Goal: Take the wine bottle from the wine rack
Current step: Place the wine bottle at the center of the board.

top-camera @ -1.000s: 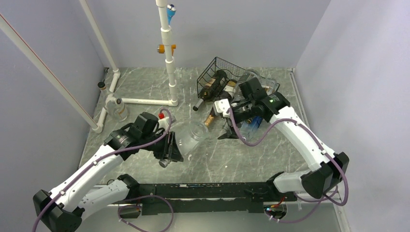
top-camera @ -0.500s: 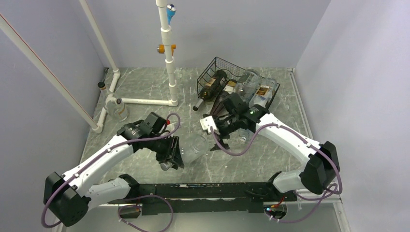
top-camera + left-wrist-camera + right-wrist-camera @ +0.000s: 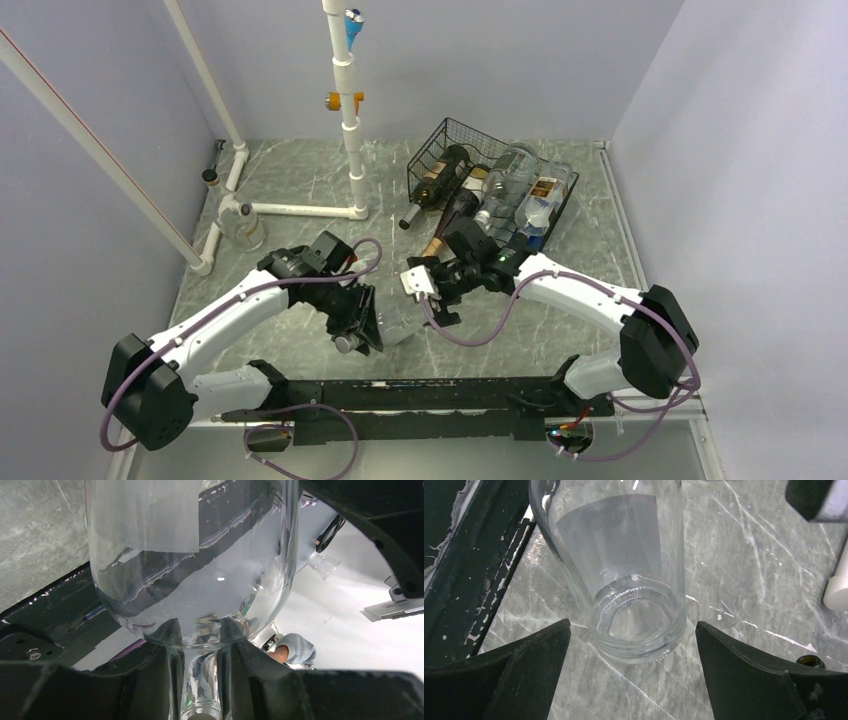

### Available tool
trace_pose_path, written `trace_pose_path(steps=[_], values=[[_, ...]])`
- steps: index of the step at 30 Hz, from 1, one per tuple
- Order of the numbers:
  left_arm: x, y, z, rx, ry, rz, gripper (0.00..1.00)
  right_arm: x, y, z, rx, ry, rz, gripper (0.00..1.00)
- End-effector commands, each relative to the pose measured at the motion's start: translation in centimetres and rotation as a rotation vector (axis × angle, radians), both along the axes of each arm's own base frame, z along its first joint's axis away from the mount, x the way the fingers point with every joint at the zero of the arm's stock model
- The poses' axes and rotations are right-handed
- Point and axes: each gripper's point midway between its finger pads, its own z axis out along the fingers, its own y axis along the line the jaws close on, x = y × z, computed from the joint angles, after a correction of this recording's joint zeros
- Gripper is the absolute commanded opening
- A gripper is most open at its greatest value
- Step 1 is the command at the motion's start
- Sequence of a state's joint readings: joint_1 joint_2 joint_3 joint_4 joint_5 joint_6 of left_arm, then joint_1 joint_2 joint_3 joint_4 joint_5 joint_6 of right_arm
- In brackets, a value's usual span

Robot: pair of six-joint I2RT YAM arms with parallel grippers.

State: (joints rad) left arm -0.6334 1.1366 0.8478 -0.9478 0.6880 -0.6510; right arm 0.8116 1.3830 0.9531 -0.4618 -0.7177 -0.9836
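Note:
A clear glass wine bottle (image 3: 398, 312) lies off the rack over the near middle of the table. My left gripper (image 3: 353, 322) is shut on its neck; in the left wrist view the neck (image 3: 200, 680) sits between my black fingers (image 3: 162, 680) and the body (image 3: 190, 555) fills the frame. My right gripper (image 3: 428, 296) is open at the bottle's base. In the right wrist view the base (image 3: 639, 630) lies between the spread fingertips (image 3: 544, 650), untouched. The black wire wine rack (image 3: 452, 134) stands at the back right, holding several bottles.
A white pipe frame (image 3: 350, 110) stands at the back left, with a dark-capped clear glass bottle (image 3: 243, 228) by its foot. Dark bottles (image 3: 440, 190) stick out of the rack's front. A brown bottle mouth (image 3: 810, 661) shows by my right finger. The black base rail (image 3: 420, 395) runs along the near edge.
My right arm has swung from the rack forward and left, to the clear bottle's base, jaws open. My left arm has drawn the bottle nearer the front edge.

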Motion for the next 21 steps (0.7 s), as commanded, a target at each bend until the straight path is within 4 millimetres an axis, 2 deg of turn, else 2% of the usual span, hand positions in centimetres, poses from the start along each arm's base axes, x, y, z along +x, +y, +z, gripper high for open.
trace_pose_path(steps=[1, 10, 17, 21], values=[[1.3, -2.7, 4.7, -0.197, -0.099, -0.068, 0.0, 0.0, 1.3, -0.9, 0.022, -0.046, 0.017, 0.98], [1.4, -3.2, 4.6, -0.179, -0.057, -0.068, 0.0, -0.4, 1.3, -2.7, 0.006, -0.057, 0.029, 0.9], [1.4, -3.4, 4.4, -0.167, -0.033, -0.065, 0.09, -0.7, 1.3, -3.6, 0.011, -0.045, 0.031, 0.87], [1.6, -3.6, 4.4, -0.163, -0.029, -0.065, 0.17, -0.6, 1.2, -4.0, 0.005, -0.044, 0.026, 0.86]])
